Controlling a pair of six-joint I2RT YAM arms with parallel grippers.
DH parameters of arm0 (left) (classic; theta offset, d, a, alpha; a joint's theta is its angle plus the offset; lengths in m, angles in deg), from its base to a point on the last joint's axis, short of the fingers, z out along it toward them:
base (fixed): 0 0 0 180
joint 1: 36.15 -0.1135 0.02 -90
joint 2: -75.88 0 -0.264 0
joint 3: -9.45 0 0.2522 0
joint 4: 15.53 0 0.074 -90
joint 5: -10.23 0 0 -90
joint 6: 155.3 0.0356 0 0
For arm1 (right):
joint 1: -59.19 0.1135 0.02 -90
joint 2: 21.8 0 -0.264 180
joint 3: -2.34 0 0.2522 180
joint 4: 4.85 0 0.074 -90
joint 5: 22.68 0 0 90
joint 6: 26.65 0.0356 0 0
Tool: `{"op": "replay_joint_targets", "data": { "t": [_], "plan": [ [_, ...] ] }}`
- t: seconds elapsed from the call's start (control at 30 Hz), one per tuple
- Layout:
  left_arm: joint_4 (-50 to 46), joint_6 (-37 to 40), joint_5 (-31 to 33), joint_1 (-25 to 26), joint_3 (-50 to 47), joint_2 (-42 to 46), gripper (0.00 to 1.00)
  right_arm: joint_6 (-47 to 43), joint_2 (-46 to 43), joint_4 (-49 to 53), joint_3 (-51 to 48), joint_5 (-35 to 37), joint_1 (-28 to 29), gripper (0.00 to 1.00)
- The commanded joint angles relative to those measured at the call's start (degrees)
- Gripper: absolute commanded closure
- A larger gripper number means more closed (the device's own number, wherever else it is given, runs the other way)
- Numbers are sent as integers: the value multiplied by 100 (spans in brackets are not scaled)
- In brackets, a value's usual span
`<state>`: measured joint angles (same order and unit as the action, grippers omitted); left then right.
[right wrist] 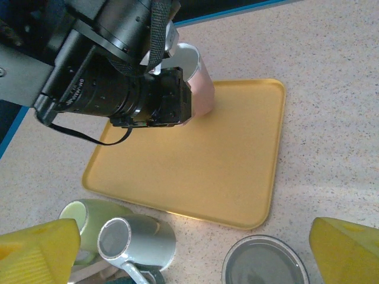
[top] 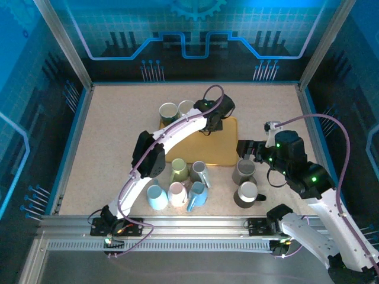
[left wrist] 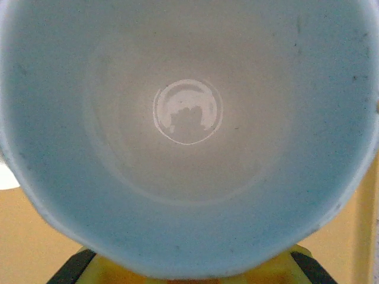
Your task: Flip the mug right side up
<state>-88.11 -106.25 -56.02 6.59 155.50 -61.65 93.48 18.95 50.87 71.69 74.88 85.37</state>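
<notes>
A pale mug [right wrist: 196, 83] sits at the far edge of the yellow tray [right wrist: 195, 165] with its opening facing up. The left wrist view looks straight down into the mug [left wrist: 189, 112], onto its pale blue-white inside and round bottom. My left gripper [top: 212, 120] hangs over it, shut on the near side of the rim, with the yellow fingers [left wrist: 118, 273] just showing below it. My right gripper [right wrist: 195, 251] hovers open off the tray's right edge, holding nothing; in the top view this right gripper [top: 249, 148] is to the right of the tray.
Several other mugs crowd the near side of the tray: a green one [right wrist: 95, 222], a grey one standing upside down and an upturned dark grey one [right wrist: 263, 266]. Two more mugs [top: 168, 111] stand by the tray's back left corner. Metal frame posts [top: 65, 44] fence the table.
</notes>
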Motion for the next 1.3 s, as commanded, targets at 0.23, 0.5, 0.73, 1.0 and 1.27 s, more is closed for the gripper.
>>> {"op": "replay_joint_targets", "data": {
  "t": [0.23,0.5,0.73,1.0,1.27],
  "plan": [
    [800,169,174,-125,250,-223,100,-163,-103,-144,-148,155,-42,0],
    [737,34,244,-264,201,-318,90,-169,-67,-152,-164,238,-42,0],
    [577,9,350,-271,193,-275,69,-182,8,-179,-159,190,-42,0],
    [970,-72,65,-251,-417,191,59,-215,42,-61,40,117,-43,0],
    [1389,-64,-133,-127,-1368,1217,56,-440,-56,-72,130,-362,-64,0]
  ]
}}
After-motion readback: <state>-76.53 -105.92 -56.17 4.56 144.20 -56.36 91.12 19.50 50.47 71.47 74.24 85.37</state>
